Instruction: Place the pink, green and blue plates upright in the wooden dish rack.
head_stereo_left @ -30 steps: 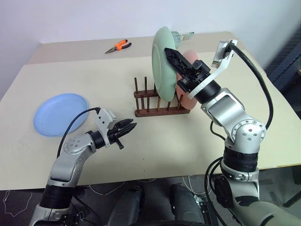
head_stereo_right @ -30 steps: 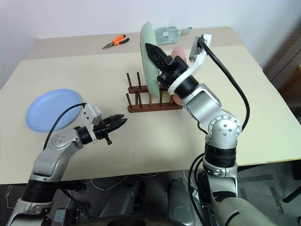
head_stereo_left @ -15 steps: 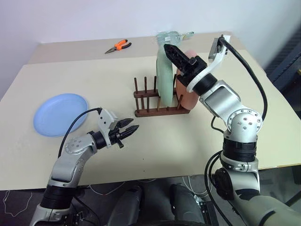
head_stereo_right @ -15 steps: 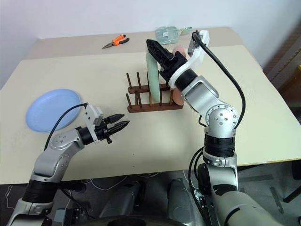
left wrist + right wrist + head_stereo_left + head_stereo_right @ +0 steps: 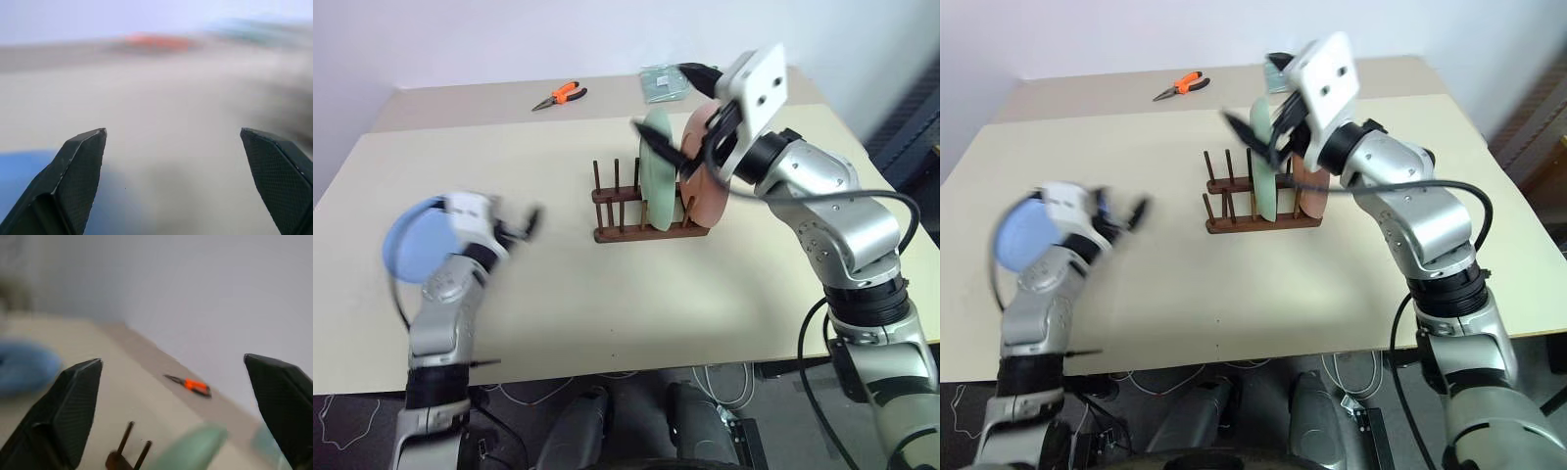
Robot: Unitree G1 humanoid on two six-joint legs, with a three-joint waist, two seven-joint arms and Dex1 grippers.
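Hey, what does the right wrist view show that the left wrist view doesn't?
Right wrist view alone: the green plate rim and two pegs of the wooden dish rack, seen past the open right claw. Left wrist view alone: the open left claw over bare table. Both share the blue plate as a blurred patch, and the orange pliers far back.
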